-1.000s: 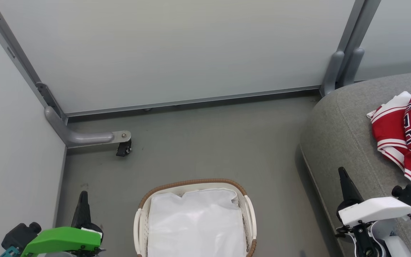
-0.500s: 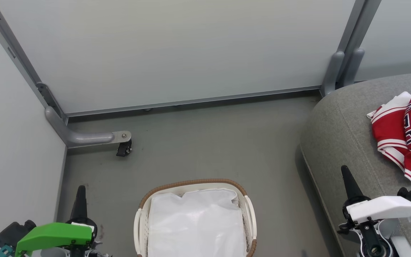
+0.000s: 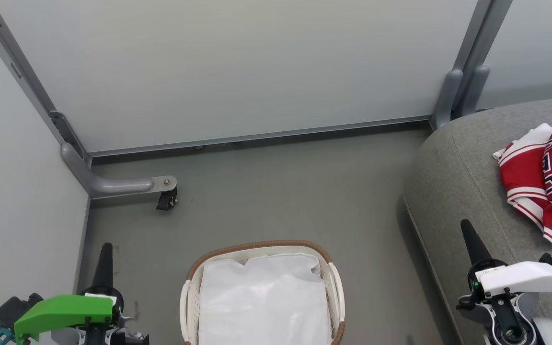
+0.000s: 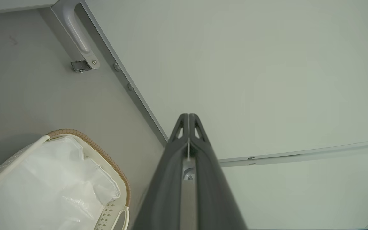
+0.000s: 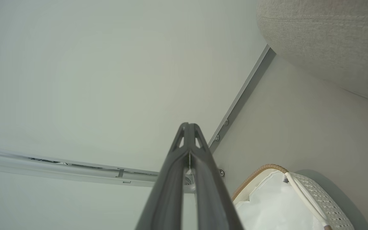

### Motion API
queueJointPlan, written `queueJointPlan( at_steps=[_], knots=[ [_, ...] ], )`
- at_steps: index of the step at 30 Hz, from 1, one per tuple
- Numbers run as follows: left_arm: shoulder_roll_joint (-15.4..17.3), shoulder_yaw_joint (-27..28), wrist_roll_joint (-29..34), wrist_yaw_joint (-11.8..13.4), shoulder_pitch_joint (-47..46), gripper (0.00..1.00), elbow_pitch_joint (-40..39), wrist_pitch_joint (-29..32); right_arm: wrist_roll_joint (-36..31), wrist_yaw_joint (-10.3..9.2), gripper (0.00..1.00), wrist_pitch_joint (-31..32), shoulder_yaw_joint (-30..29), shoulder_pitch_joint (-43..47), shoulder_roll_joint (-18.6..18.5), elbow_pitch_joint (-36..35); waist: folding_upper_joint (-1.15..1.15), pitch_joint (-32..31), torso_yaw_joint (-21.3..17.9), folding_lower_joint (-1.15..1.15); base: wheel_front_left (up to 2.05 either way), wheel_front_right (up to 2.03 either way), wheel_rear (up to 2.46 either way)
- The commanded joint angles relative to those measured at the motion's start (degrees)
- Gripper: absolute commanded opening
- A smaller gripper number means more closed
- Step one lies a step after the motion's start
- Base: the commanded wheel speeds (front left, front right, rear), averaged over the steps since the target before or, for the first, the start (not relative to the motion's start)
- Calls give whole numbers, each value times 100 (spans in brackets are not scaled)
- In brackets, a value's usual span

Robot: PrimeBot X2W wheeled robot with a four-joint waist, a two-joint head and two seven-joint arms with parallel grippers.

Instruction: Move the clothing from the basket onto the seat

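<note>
Red clothing (image 3: 544, 184) with white stripes and black numerals lies crumpled on the grey seat (image 3: 463, 191) at the right edge of the head view. On the floor at bottom centre stands the white basket (image 3: 189, 299) with a brown woven rim, and its white liner (image 3: 264, 302) is all that shows inside. My left gripper (image 3: 104, 247) is shut and empty, left of the basket. At the lower right my right gripper (image 3: 465, 224) is shut and empty over the seat's front edge. Both wrist views show the fingers pressed together, left gripper (image 4: 188, 115), right gripper (image 5: 188, 124).
Pale partition walls (image 3: 237, 67) close the space behind and to the left. A grey metal foot with a black caster (image 3: 166, 199) juts onto the floor at the left. Bare grey floor (image 3: 281, 191) lies between the basket, the walls and the seat.
Both arms have moved only slightly. The left gripper now points more upright. The basket and the clothing have stayed put.
</note>
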Motion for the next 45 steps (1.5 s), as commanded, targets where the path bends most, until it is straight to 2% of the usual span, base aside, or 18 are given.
queueJointPlan(
  at_steps=[1,23,45],
  knots=[
    [28,44,-121,-45,-150,0,-53,37,147,-3,0,38,-27,20,-33,-73,0,0,1,0,0,0,0],
    [32,180,-1060,-75,-252,0,-122,319,1239,-4,0,323,-145,53,-42,-194,0,-9,8,0,0,0,0],
    [36,282,-1758,-103,-306,0,-160,531,2041,-5,0,527,-229,84,-47,-281,0,-16,15,0,0,0,0]
  ],
)
